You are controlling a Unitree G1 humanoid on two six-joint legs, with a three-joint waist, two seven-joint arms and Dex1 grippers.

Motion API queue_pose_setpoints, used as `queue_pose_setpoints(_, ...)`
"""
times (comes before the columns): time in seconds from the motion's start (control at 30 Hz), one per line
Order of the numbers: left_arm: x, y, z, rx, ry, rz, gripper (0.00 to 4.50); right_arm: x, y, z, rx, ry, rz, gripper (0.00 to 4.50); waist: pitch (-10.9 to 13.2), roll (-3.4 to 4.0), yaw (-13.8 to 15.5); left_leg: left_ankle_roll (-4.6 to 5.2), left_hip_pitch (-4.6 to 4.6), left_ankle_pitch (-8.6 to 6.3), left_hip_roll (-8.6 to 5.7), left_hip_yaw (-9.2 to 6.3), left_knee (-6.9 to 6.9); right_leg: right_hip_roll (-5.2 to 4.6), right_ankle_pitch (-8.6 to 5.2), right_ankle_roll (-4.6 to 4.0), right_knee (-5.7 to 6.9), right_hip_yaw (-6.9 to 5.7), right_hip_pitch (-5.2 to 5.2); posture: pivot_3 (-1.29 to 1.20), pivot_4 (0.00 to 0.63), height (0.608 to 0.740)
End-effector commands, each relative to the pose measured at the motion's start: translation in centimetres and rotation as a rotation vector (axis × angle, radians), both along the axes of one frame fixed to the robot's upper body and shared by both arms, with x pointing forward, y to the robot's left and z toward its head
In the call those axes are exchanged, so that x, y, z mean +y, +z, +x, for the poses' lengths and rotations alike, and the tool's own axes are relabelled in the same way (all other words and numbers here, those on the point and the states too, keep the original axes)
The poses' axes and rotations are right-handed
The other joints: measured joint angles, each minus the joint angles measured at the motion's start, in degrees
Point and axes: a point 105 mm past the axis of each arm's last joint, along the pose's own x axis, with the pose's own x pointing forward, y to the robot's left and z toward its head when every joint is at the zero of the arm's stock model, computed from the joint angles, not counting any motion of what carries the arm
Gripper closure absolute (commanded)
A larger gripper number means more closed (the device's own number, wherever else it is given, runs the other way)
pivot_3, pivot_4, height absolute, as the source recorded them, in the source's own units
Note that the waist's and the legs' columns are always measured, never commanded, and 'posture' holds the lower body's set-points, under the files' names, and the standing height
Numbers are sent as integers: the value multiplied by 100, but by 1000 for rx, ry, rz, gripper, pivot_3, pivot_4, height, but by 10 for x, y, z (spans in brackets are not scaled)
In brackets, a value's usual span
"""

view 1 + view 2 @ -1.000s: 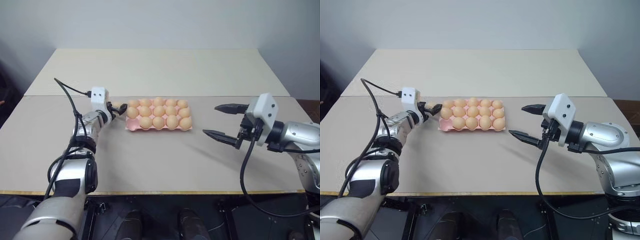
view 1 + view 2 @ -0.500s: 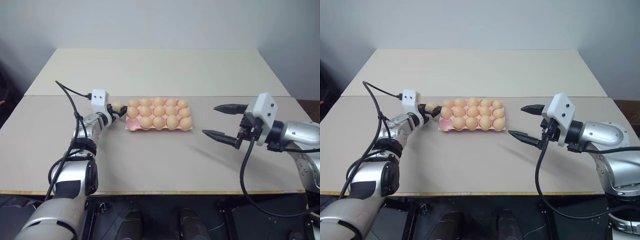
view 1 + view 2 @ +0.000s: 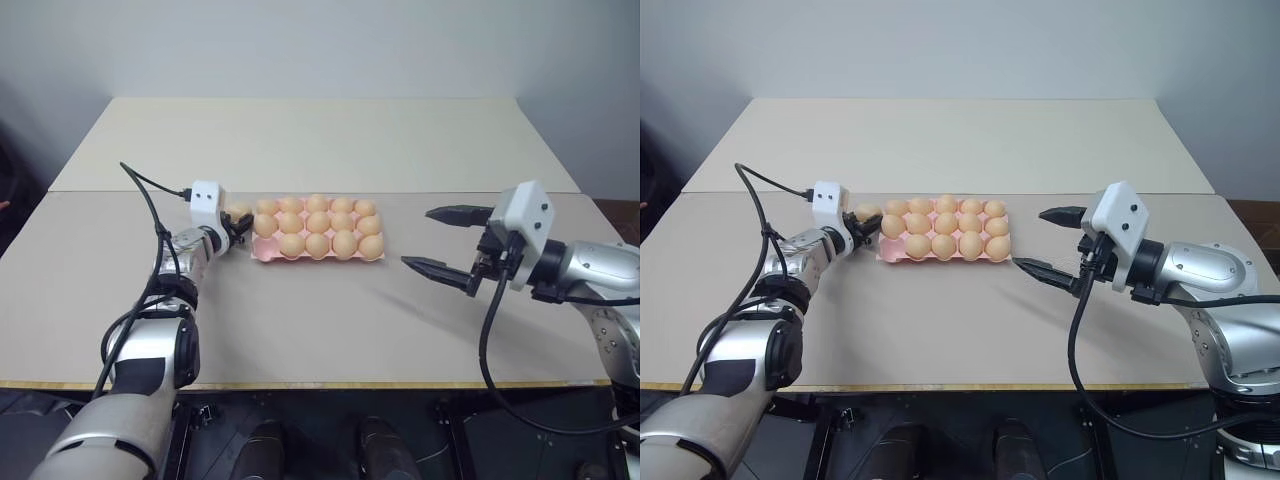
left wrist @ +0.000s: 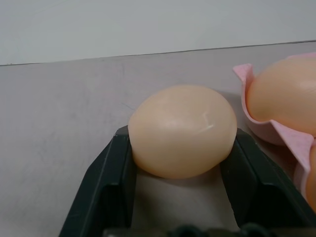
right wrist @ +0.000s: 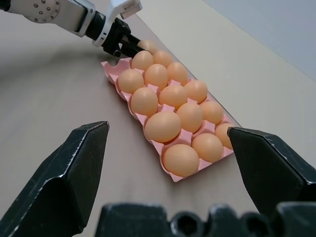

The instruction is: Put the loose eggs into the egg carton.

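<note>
One loose egg [image 4: 182, 131], light tan and oval, lies just off the left end of the egg carton [image 3: 258, 256], near its far corner. My left gripper [image 3: 237, 222] is shut on that egg, with a black finger [image 4: 116, 170] pressed against each side. The pale pink carton holds several eggs, and its front-left cup [image 5: 111, 67] is bare. To the right of the carton, my right gripper [image 3: 417, 238] hovers above the table, open and empty, pointing at the carton.
The carton sits on a beige table [image 3: 320, 320] with a seam running across it behind the tray. A black cable [image 3: 150, 210] loops from my left wrist over the table's left part.
The left gripper's fingers have closed in onto the loose egg. Both arms have stayed where they were, and the right gripper is as wide as before.
</note>
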Motion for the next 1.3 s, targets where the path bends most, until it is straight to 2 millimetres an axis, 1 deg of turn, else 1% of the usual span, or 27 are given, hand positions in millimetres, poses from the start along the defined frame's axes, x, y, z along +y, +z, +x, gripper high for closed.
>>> queue_pose_setpoints(0.03, 15, 32, 2, -102, 5, 28, 2260, 3, 12, -4, -50, 21, 10, 26, 0, 0, -8, 0, 0, 0, 1, 0, 0, 1, 0, 0, 0, 0, 0, 0, 150, 740)
queue_pose_setpoints(0.1, 20, 48, -4, -159, -39, 61, 2260, 4, 11, -3, -50, 22, 13, 26, 0, 0, -18, 0, 0, 0, 1, 0, 0, 1, 0, 0, 0, 0, 0, 0, 150, 740)
queue_pose_setpoints(0.17, 23, 58, -13, -195, -82, 97, 2260, 5, 11, -3, -51, 24, 17, 26, 0, 0, -45, 0, -1, 0, 2, 0, -1, 1, 0, 0, 0, 1, -1, 0, 150, 740)
queue_pose_setpoints(0.23, 24, 64, -22, -210, -116, 121, 2260, 6, 10, -3, -51, 25, 21, 26, 0, 1, -69, 0, -1, 0, 3, -1, -2, 1, 0, 0, 1, 2, -2, 0, 150, 740)
queue_pose_setpoints(0.33, 17, 72, -39, -211, -221, 114, 2260, 7, 8, -3, -51, 27, 22, 26, 0, 1, -78, 0, 1, 0, 4, -2, 1, 0, 0, 0, 3, 1, 0, 0, 150, 740)
queue_pose_setpoints(0.37, 8, 73, -49, -206, -302, 111, 2260, 7, 8, -2, -51, 27, 23, 26, 0, 1, -82, 0, 0, 0, 3, -2, 2, 1, 0, 0, 3, 1, 1, 0, 150, 740)
queue_pose_setpoints(0.47, -15, 67, -77, -172, -514, 116, 2260, 8, 6, -3, -52, 28, 26, 26, 0, 1, -97, 0, 0, 0, 3, -2, 1, 0, 0, 0, 1, 2, 1, 0, 150, 740)
queue_pose_setpoints(0.57, -22, 59, -89, -123, -596, 117, 2260, 8, 5, -4, -53, 27, 27, 26, 0, 1, -92, 0, 1, 0, 5, -2, 2, 2, 0, 0, 2, 1, 2, 0, 150, 740)
queue_pose_setpoints(0.7, -24, 46, -94, -78, -628, 147, 2260, 9, 4, -5, -56, 23, 29, 26, 0, 1, -105, 0, 6, 0, 7, -2, 3, 4, 0, 0, 2, 2, 5, 0, 150, 740)
queue_pose_setpoints(0.83, -23, 45, -90, -69, -614, 156, 2260, 9, 4, -6, -61, 19, 34, 26, 0, 1, -107, 0, 4, 0, 7, -2, 2, 4, 0, 0, 1, 2, 4, 0, 150, 740)
queue_pose_setpoints(1.07, -26, 48, -89, -67, -631, 150, 131, 8, 5, -5, -68, 11, 36, 26, 0, 1, -107, 0, 4, 0, 7, -2, 2, 4, 0, 0, 0, 2, 5, 0, 150, 740)
queue_pose_setpoints(1.1, -24, 50, -90, -72, -629, 153, 58, 8, 6, -5, -68, 10, 38, 26, 0, 1, -107, 1, 4, 0, 7, -2, 2, 4, 0, 0, 0, 2, 4, 0, 150, 740)
queue_pose_setpoints(1.17, -19, 56, -91, -85, -620, 160, 58, 7, 6, -4, -69, 7, 37, 26, 0, 1, -112, 1, 4, 0, 8, -2, 2, 5, 0, 0, 0, 2, 4, 0, 150, 740)
queue_pose_setpoints(1.3, -3, 72, -98, -126, -606, 197, 58, 5, 5, -3, -68, 2, 34, 26, 0, 1, -132, 1, 4, -1, 10, -2, 1, 6, 0, 0, 1, 3, 2, 0, 150, 740)
